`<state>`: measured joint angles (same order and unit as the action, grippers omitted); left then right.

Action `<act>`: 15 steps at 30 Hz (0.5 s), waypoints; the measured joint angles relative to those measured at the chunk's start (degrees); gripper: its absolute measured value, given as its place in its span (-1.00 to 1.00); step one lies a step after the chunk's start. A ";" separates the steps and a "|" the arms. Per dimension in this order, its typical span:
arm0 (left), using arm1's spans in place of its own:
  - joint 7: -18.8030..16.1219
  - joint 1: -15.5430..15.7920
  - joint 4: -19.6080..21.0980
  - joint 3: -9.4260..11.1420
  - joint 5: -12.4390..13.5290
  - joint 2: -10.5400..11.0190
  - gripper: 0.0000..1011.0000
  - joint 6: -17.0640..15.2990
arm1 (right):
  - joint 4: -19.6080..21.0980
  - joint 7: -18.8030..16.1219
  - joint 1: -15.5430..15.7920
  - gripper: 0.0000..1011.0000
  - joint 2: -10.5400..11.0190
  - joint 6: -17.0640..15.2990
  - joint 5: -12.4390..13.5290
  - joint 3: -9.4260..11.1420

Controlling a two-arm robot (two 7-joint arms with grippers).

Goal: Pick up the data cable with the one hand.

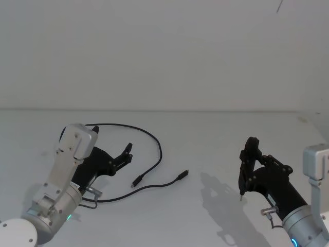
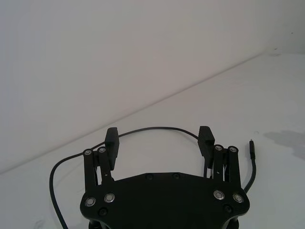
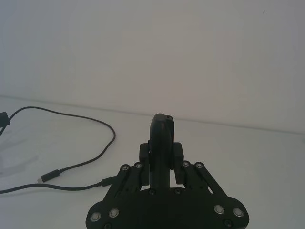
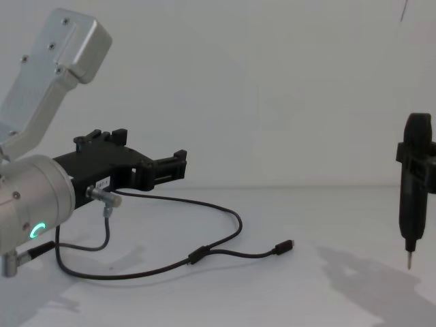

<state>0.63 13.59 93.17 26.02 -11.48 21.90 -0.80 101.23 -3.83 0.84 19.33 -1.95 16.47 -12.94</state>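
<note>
Closest in, at the near left, sits the left arm's wide silver cylinder with its green ring light. A silver link rises from it toward the upper right. A short grey wire with a metal plug hangs from the wrist.

From the cylinder the left gripper reaches level toward the right and far side. It hovers above the table, its two black fingers spread wide with nothing between them.

The data cable lies flat on the table below and beyond those fingers, untouched. It starts near the left wrist and runs far and right in a wide loop. It then bends back to one of its end plugs on the near side. The other end lies further to the right, also tipped with a plug. In the left wrist view the loop's arc passes just past the fingertips.

Right of the plugs the table is bare across to the right gripper, well apart from the cable. The table's far edge meets a plain white wall.

The right gripper holds a slim black tool upright at the right with its metal pin tip pointing down, clear of the surface. The gripper's fingers are closed on the tool.
</note>
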 joint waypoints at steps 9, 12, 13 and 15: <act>0.00 0.00 0.00 0.00 0.00 0.00 0.98 0.00 | 0.00 0.00 0.00 -0.45 0.00 0.00 0.00 0.00; 0.00 0.00 0.00 0.00 0.00 0.00 0.98 0.00 | 0.00 0.00 0.00 -0.45 0.00 0.00 0.00 0.00; 0.00 0.00 0.00 0.00 0.00 0.00 0.98 0.00 | 0.00 0.00 0.00 -0.45 0.00 0.00 0.00 0.00; 0.00 0.00 0.00 0.00 0.00 0.00 0.98 0.00 | 0.00 0.00 0.00 -0.45 0.00 0.00 0.00 0.00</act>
<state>0.63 13.59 93.17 26.02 -11.48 21.90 -0.80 101.23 -3.83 0.84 19.34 -1.95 16.46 -12.94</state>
